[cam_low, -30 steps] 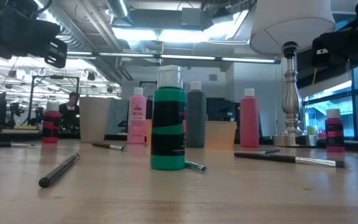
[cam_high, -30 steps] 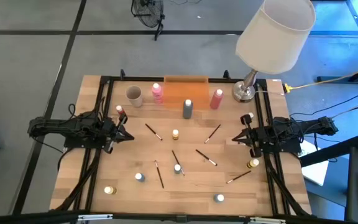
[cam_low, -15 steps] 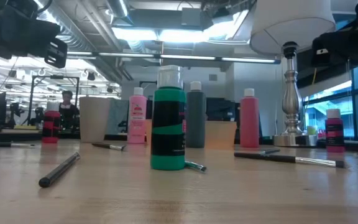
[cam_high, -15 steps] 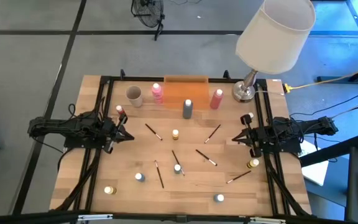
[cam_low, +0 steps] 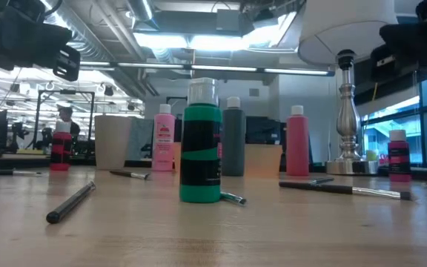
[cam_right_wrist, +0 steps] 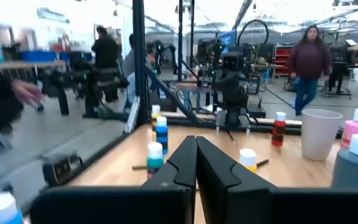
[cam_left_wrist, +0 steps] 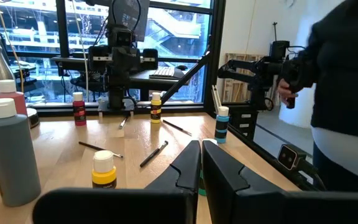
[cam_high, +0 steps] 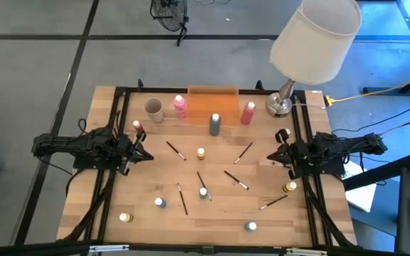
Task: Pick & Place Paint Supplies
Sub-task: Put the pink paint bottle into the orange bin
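**A:** What are the robot's arms doing?

**B:** The left gripper [cam_high: 142, 151] sits at the left side of the pale wooden surface [cam_high: 219, 213]. It is squeezed tight with nothing in it. The right gripper [cam_high: 272, 158] sits at the right side, also squeezed tight and empty. No paint thing has been picked up yet.

**A:** Where are the paint things?

**B:** They are spread all over the surface between the two arms. The tall ones stand at the back, by the flat orange tray [cam_high: 212, 99] and the round beige cup [cam_high: 154, 109].

**A:** How many are there?

**B:** I count three tall bottles with white caps. There is a pink one [cam_high: 180, 105] beside the cup, a darker pink one [cam_high: 248, 112] and a grey one [cam_high: 214, 124]. I count eight small round pots, like the yellow-lidded one [cam_high: 201, 153] in the middle. And I think eight thin dark brushes, like this one [cam_high: 174, 150].

**A:** What could go wrong?

**B:** The brushes lie flat and are very thin, so a gripper could slip off or just push them along. The tall bottles could tip over if an arm bumps them. A little red pot [cam_high: 138, 128] stands just beside the left gripper, and a swing could knock it. The big white lamp [cam_high: 312, 39] is near the right arm too.
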